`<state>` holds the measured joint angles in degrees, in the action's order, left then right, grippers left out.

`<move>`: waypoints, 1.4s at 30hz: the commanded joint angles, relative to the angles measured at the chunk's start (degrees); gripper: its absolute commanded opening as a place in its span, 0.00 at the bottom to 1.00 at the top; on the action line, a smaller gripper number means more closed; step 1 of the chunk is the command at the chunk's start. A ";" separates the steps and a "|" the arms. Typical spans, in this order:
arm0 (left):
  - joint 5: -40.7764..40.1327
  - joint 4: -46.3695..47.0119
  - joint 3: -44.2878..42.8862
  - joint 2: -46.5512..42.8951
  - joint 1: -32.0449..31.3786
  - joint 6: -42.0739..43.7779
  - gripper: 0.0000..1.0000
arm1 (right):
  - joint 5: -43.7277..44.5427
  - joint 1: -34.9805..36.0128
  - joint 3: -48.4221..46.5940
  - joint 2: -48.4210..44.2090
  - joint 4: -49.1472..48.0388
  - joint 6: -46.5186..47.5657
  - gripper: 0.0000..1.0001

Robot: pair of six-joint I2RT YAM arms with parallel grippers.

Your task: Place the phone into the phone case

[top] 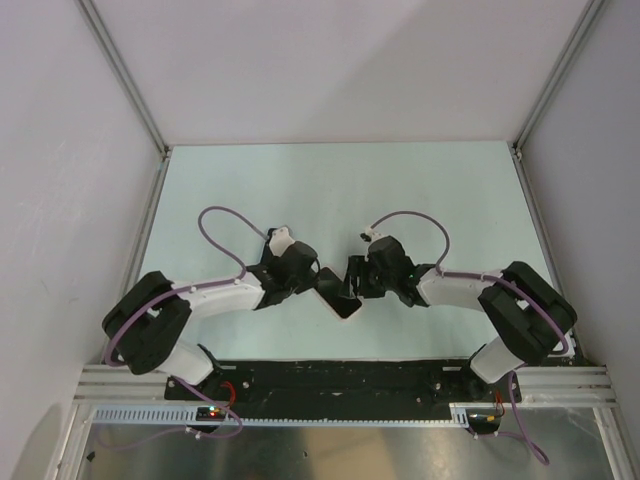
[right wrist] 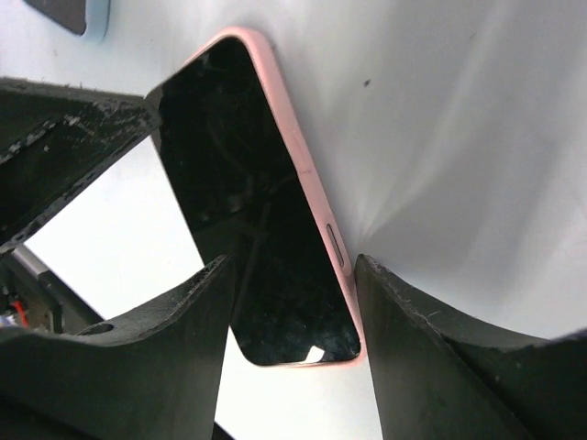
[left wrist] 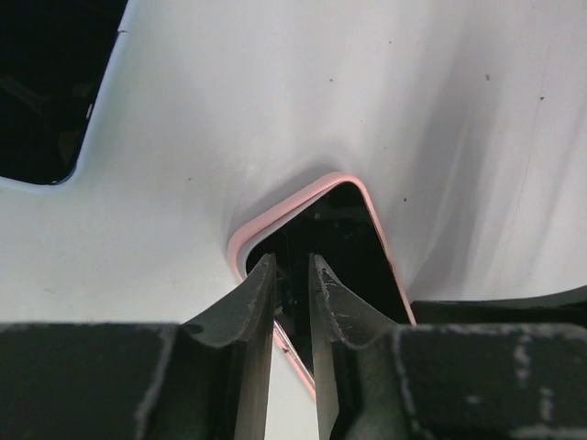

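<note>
The phone case (right wrist: 303,156) is a salmon-pink rim. A glossy black face fills it, and I take this for the phone (right wrist: 229,156) sitting inside. They are tilted between the two arms in the top view, the case (top: 348,312) and the phone (top: 335,290). My left gripper (left wrist: 291,261) is nearly shut, its fingers (left wrist: 261,293) over the far end of the case (left wrist: 284,206) and the phone (left wrist: 339,238). My right gripper (right wrist: 293,261) is open and straddles the width of the near end. In the top view the left gripper (top: 318,280) and the right gripper (top: 352,280) are apart.
A dark flat slab with a thin light-blue edge lies on the table, at the top left of the left wrist view (left wrist: 46,82) and of the right wrist view (right wrist: 78,14). The left arm hides part of it in the top view. White walls enclose the pale table (top: 340,190).
</note>
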<state>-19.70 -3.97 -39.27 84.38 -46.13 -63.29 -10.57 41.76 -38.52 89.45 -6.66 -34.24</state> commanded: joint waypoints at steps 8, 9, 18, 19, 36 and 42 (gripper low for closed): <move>0.66 -6.28 3.41 -12.23 4.01 7.29 0.36 | 5.02 9.37 5.49 -0.54 -1.50 -14.53 0.61; 2.67 -6.30 3.54 -12.40 4.94 8.04 0.35 | 5.02 9.38 5.57 -0.17 -1.86 -14.98 0.60; 14.13 -6.31 -1.24 -7.24 8.69 16.78 0.29 | 5.55 2.56 3.69 -0.82 1.28 -11.22 0.61; 14.81 -6.31 -1.91 -6.13 8.82 17.31 0.27 | 5.42 1.80 2.83 -0.04 1.82 -10.51 0.61; 23.55 -0.46 0.81 -3.33 8.74 17.31 0.16 | 4.48 1.75 -5.69 8.19 3.58 -8.89 0.59; 20.14 -1.18 -3.51 0.46 9.21 18.88 0.14 | 5.80 2.03 -6.32 7.94 5.15 -8.32 0.58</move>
<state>2.57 -6.61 -39.05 82.89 -37.52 -46.72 -7.51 43.42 -44.62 95.92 -7.29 -44.51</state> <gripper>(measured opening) 0.142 0.587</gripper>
